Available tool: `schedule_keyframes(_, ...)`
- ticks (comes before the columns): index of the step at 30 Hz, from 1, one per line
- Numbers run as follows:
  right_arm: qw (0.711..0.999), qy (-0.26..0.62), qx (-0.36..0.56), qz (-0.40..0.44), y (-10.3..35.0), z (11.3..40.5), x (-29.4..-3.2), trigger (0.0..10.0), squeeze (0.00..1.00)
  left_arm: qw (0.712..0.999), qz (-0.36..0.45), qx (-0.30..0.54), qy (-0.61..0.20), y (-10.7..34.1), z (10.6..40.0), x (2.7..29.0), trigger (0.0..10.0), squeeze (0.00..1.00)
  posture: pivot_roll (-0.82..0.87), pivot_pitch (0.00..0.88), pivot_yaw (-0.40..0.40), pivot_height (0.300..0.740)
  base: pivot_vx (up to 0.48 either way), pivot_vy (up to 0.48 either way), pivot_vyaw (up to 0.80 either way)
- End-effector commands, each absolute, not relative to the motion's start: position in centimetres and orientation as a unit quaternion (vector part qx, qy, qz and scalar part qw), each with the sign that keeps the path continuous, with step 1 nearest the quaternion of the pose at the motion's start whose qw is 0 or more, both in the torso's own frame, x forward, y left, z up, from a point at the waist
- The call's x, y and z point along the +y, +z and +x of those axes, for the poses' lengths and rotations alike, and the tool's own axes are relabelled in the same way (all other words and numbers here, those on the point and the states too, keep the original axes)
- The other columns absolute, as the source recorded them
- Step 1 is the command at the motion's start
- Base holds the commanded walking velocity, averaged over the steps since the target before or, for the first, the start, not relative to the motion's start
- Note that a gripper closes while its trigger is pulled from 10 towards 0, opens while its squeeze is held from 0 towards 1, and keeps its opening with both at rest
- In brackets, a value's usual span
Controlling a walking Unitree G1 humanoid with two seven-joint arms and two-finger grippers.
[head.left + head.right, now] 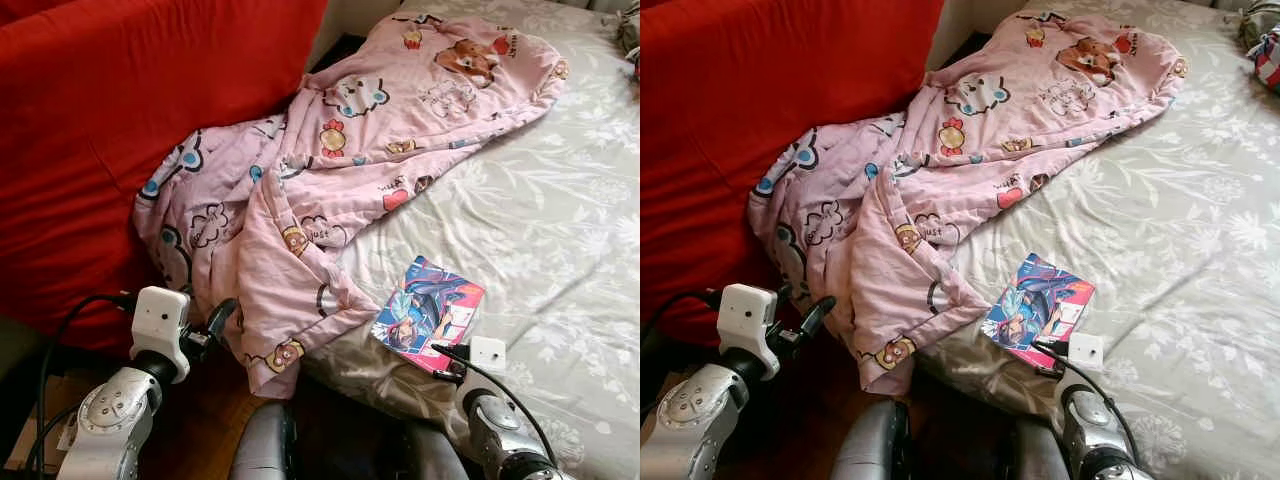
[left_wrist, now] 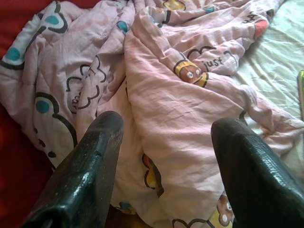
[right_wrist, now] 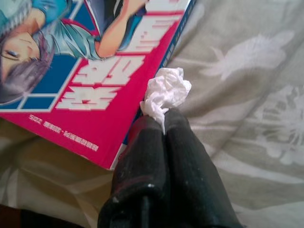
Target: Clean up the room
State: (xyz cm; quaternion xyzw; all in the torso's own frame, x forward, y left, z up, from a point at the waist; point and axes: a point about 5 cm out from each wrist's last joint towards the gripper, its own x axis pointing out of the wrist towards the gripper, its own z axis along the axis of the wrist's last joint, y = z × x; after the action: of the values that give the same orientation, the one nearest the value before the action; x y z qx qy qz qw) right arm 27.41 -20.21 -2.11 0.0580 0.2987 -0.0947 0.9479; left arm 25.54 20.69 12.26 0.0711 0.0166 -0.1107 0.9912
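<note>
At the near edge of the bed [image 1: 560, 230], right gripper [image 3: 164, 114] pinching a crumpled white tissue [image 3: 166, 90], fingers pressed together on it, wad sticking out past the tips. Holding it just beside the corner of a comic book [image 1: 428, 310] with a red-and-blue cover, lying flat on the grey floral sheet close to the mattress edge. Looking like the tissue is being taken as litter, so probably heading for a bin rather than staying on the bed; whether tissue is touching the book, cannot tell.

Left gripper [image 2: 166, 142] hovering with fingers wide apart, clamping nothing, pointing at the pink cartoon-print blanket [image 1: 330, 170]. Blanket sprawling diagonally across the bed, far end up near the top of the sheet, near end bunching against the red sofa back [image 1: 110, 120] and spilling over the mattress corner toward the floor. Hanging like that because dumped, not folded. Left gripper held well up beside the drooping corner, likely readying for a grab at that fold.

Judging the tidy-up as early: blanket unfolded, book loose on the bed, tissue in hand not yet binned. Some striped fabric item [image 1: 1265, 45] sitting at the far right edge of the bed, too cropped for identifying.
</note>
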Motion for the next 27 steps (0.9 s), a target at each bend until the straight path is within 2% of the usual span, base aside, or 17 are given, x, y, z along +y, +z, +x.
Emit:
schedule_keyframes(1, 0.949, -0.112, 0.286, 0.071, -2.3, 27.0, -20.7, 0.0, 0.00, 0.993, 0.072, 0.026, -0.087, 11.5, 25.5, 21.5, 10.0, 0.00, 0.15, 0.133, 0.029, 0.642, 0.000, 0.000, 0.00)
schedule_keyframes(11, 0.978, -0.084, 0.183, 0.053, -0.3, 27.6, -21.8, 0.0, 0.00, 0.997, 0.042, 0.039, -0.043, 9.0, 26.9, 22.0, 10.0, 0.00, 0.08, 0.015, -0.030, 0.642, 0.000, 0.000, 0.00)
schedule_keyframes(12, 0.985, -0.065, 0.152, 0.057, 0.2, 27.5, -21.6, 8.4, 0.00, 0.998, 0.039, 0.043, -0.036, 8.5, 26.7, 22.2, 10.0, 0.00, 0.07, 0.000, -0.038, 0.642, 0.000, 0.000, 0.00)
schedule_keyframes(13, 0.988, -0.053, 0.134, 0.058, 0.4, 27.3, -21.4, 10.0, 0.00, 0.998, 0.031, 0.044, -0.026, 8.3, 26.6, 22.3, 10.0, 0.00, 0.05, 0.000, -0.047, 0.642, 0.000, 0.000, 0.00)
schedule_keyframes(17, 0.994, -0.020, 0.096, 0.050, 1.1, 26.7, -21.1, 10.0, 0.00, 0.999, -0.009, 0.039, 0.014, 7.8, 26.2, 22.7, 10.0, 0.00, 0.04, 0.000, -0.062, 0.642, 0.000, 0.000, 0.00)
schedule_keyframes(23, 0.994, 0.012, 0.095, 0.051, 1.3, 26.4, -20.1, 10.0, 0.00, 0.999, 0.001, 0.042, 0.009, 6.6, 26.2, 22.2, 10.0, 0.00, 0.03, 0.000, -0.072, 0.642, 0.000, 0.000, 0.00)
schedule_keyframes(27, 0.989, -0.040, 0.124, 0.066, 0.3, 26.5, -21.3, 10.0, 0.00, 0.998, 0.002, 0.061, 0.017, 5.3, 26.5, 22.6, 10.0, 0.00, 0.04, 0.000, -0.075, 0.642, 0.000, 0.000, 0.00)
